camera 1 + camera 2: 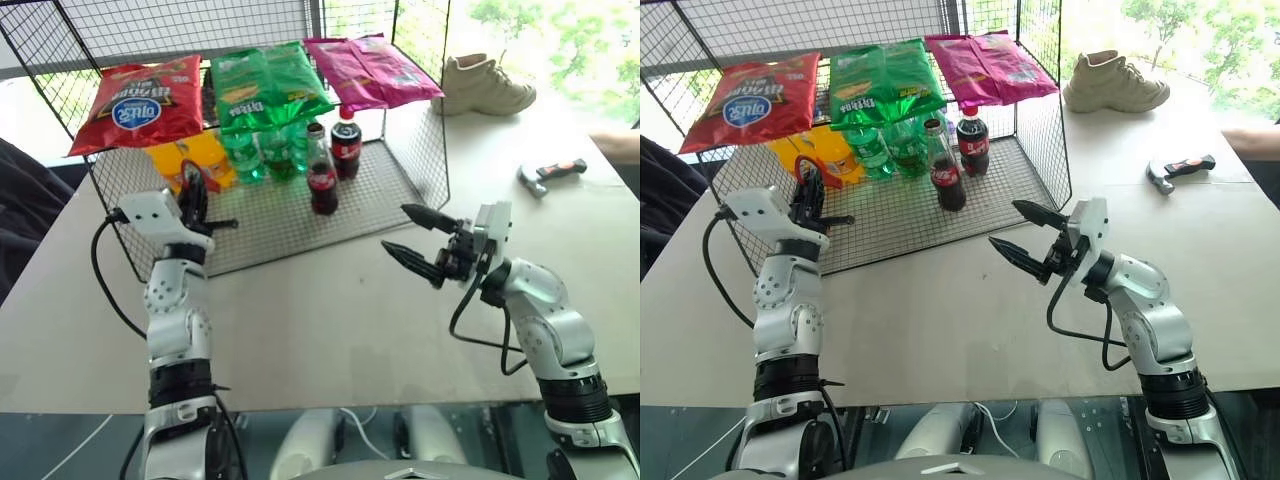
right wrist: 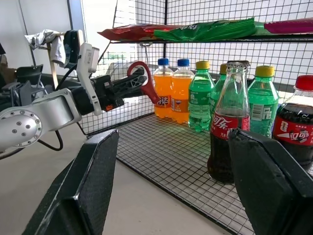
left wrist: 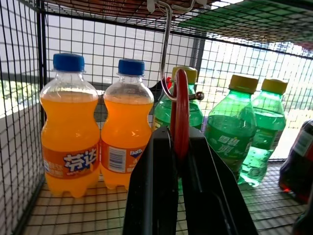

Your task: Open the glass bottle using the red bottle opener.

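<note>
Two end effectors flank a wire rack: the left end effector (image 2: 142, 83) is clenched on the red bottle opener (image 2: 143, 78), which hangs from a metal hook (image 3: 165, 54) under the rack's top shelf. The right end effector (image 1: 418, 240) waits released, grasping nothing, over the surface (image 1: 330, 320). The glass bottle (image 1: 321, 175), at its eleven o'clock, stands capped on the rack floor. Unhooking, steadying and prying appear to remain.

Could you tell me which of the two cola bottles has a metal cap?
The glass bottle, standing nearer the rack's open front; the plastic one has a red screw cap.
</note>
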Available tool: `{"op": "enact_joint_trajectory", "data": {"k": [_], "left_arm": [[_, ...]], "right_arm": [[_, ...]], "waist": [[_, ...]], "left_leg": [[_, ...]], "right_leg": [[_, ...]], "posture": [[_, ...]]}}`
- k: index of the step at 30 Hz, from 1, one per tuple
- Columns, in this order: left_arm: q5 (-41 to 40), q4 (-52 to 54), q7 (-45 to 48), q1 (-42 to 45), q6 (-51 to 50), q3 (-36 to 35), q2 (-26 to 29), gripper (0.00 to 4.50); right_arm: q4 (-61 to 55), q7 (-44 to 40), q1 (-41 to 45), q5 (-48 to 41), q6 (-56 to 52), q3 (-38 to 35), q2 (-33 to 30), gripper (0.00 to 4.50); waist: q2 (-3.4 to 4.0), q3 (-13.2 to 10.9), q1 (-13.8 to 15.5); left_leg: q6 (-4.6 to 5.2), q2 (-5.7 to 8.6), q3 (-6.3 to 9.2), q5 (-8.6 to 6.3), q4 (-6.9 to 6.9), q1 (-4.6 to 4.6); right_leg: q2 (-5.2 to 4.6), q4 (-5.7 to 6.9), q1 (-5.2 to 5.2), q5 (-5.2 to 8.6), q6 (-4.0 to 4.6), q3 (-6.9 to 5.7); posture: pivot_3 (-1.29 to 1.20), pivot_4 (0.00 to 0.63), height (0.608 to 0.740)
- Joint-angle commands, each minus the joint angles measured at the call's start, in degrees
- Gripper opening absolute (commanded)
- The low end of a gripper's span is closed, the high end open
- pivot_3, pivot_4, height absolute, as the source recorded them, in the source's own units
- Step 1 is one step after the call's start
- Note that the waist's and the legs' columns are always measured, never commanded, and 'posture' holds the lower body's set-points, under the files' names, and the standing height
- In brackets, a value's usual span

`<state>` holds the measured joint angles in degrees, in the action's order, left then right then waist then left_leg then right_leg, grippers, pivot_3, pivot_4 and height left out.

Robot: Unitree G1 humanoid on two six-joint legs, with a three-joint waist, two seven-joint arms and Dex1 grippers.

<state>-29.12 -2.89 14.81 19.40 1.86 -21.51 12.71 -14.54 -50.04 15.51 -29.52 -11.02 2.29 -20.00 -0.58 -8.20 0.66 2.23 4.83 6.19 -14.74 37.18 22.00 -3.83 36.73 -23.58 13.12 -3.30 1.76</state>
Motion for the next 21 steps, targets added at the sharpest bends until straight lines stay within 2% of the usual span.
{"op": "enact_joint_trajectory", "data": {"k": [1, 5, 12, 17, 21], "left_arm": [[-13.7, 7.4, 4.3, -0.9, -5.5, -2.1, -1.6, 0.07], [-21.5, 10.1, 5.1, -1.9, -9.6, -3.7, -2.5, 0.07], [-30.0, 11.9, 8.2, -4.6, -17.4, -3.3, -1.7, 0.07], [-36.3, 14.6, 14.5, -7.8, -27.7, 0.9, 0.9, 0.07], [-37.4, 14.5, 21.0, -7.7, -36.6, 6.9, 5.1, 0.07]], "right_arm": [[-1.3, 0.3, 0.3, -0.4, 0.5, -0.4, 0.0, 3.6], [-0.9, 0.8, 1.1, -0.4, 0.5, -0.7, 0.1, 3.6], [-1.2, 2.2, 1.5, -1.4, -2.0, -0.8, 0.0, 3.6], [-4.3, 8.3, 2.4, -5.4, -14.4, -0.2, -0.2, 3.6], [-5.9, 8.1, 5.7, -8.8, -26.8, 3.1, -3.0, 3.6]], "waist": [[0.0, 0.0, 0.0], [0.0, 0.0, -0.1], [0.0, 0.0, 0.0], [0.0, 0.0, 0.0], [0.01, 0.0, -0.1]], "left_leg": [[0.0, 0.0, 0.0, 0.0, 0.0, 0.0], [0.0, 0.0, -0.01, 0.0, 0.0, -0.01], [-0.02, -0.01, -0.01, 0.01, 0.02, -0.03], [-0.02, -0.01, 0.0, 0.01, 0.02, -0.02], [-0.01, -0.01, 0.0, 0.01, 0.02, -0.03]], "right_leg": [[0.0, 0.0, 0.0, 0.0, 0.0, 0.0], [0.02, 0.01, 0.01, 0.0, 0.0, 0.02], [0.1, 0.03, 0.01, 0.0, 0.0, 0.03], [0.1, 0.02, 0.0, 0.01, 0.01, 0.04], [0.1, 0.03, 0.0, 0.01, 0.02, 0.05]], "posture": [[0.0, 0.15, 0.74], [0.0, 0.15, 0.74], [0.0, 0.15, 0.74], [0.0, 0.15, 0.74], [0.0, 0.15, 0.74]]}}
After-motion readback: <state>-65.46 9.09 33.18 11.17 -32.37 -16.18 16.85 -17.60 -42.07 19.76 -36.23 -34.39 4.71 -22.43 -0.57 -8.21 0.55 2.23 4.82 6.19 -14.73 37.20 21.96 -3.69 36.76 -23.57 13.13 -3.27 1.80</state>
